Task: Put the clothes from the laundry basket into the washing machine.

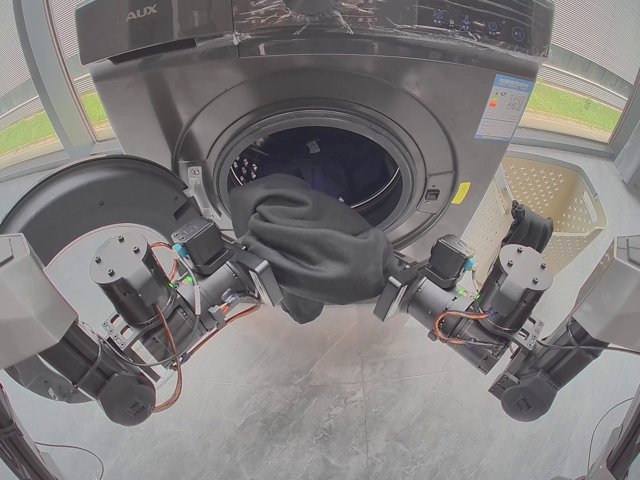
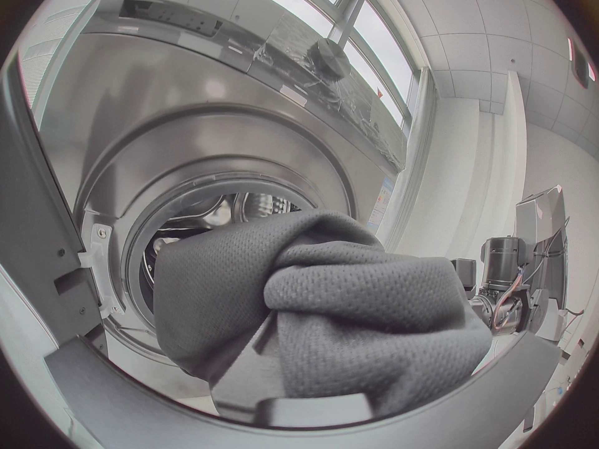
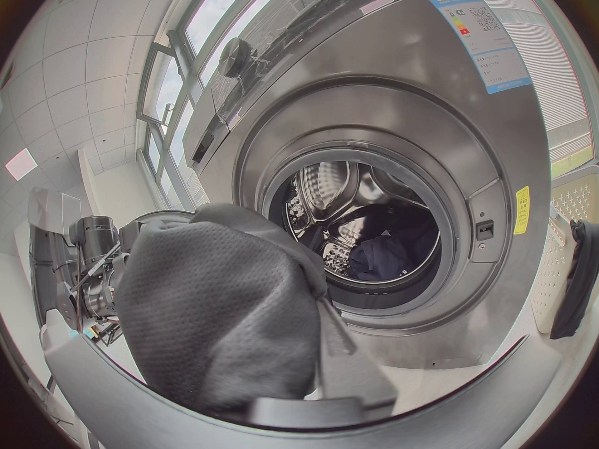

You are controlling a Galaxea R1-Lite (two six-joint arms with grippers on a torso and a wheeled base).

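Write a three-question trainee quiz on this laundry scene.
1. True or false: the washing machine door is shut.
2. The black garment is: A in the basket; B on the floor; C held up at the drum opening.
3. Fill in: another dark item hangs over the rim of the ____.
Key: 1 false, the door stands open; 2 C; 3 laundry basket.
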